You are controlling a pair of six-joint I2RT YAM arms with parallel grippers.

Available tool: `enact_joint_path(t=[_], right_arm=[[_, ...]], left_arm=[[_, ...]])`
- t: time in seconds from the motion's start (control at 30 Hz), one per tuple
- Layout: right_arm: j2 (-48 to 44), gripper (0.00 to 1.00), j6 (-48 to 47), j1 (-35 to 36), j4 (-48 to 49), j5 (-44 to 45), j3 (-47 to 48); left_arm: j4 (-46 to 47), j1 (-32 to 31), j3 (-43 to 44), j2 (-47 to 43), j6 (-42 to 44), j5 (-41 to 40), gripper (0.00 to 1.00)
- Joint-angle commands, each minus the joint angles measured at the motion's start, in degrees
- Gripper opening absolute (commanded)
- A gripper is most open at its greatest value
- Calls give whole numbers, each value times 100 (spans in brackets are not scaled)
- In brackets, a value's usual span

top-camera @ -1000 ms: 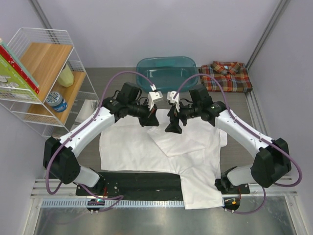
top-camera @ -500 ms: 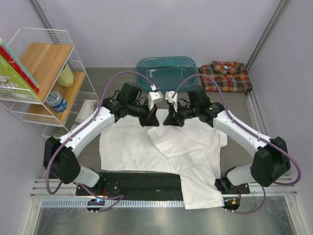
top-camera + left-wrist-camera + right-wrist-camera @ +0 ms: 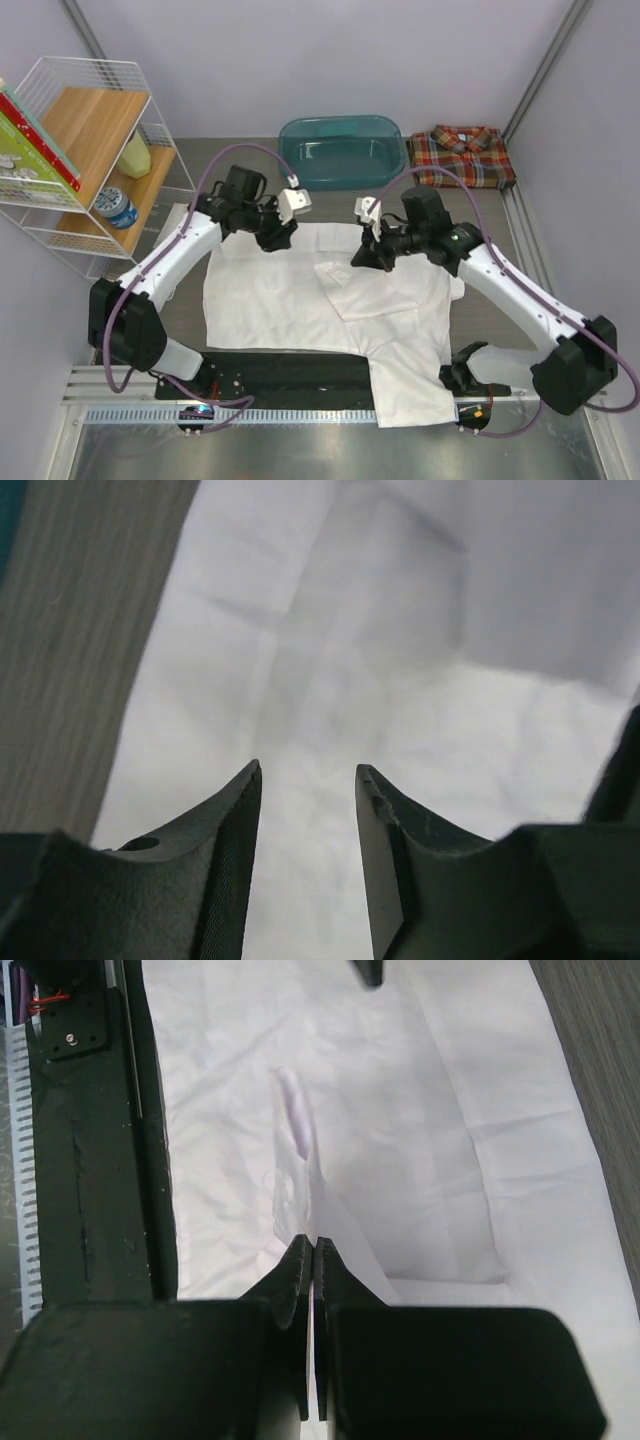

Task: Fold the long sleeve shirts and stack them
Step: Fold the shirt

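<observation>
White shirt (image 3: pixel 270 295) lies spread on the surface (image 3: pixel 185 305); plaid shirt (image 3: pixel 462 155) sits far right. Left claw (image 3: pixel 308 770), angled down over the white cloth's far edge, stands half open — empty. Right claw (image 3: pixel 314 1243) pinches a raised white fold. Shelf labels (image 3: pixel 118 208) — unreadable.

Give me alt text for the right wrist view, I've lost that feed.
The right gripper has its fingers pinched shut on a raised ridge of the white shirt, which lies spread beneath it. A black base plate runs down the left; grey table shows at upper right.
</observation>
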Motion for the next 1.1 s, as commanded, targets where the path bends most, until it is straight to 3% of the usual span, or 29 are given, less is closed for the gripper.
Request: enact_joint_path(t=[0.0, 0.3, 0.63, 0.7, 0.93, 1.07], right_arm=[[-1054, 1, 187, -140, -242, 106, -227], [-1916, 1, 1013, -404, -497, 448, 45], [-2092, 1, 1031, -729, -1015, 783, 879], [-2110, 1, 1023, -844, -1059, 730, 994], [-2110, 1, 961, -976, -1200, 695, 1258], [-2119, 1, 865, -985, -1270, 730, 1328]], left_arm=[[-646, 982, -161, 481, 2479, -1011, 44], [162, 1116, -197, 1658, 3571, -1653, 42], [233, 1090, -231, 2143, 4108, -1952, 42], [285, 1081, -275, 2144, 4169, -2023, 39], [75, 1125, -214, 2170, 4424, -2207, 12], [-153, 1177, -188, 2126, 4600, -2287, 5]])
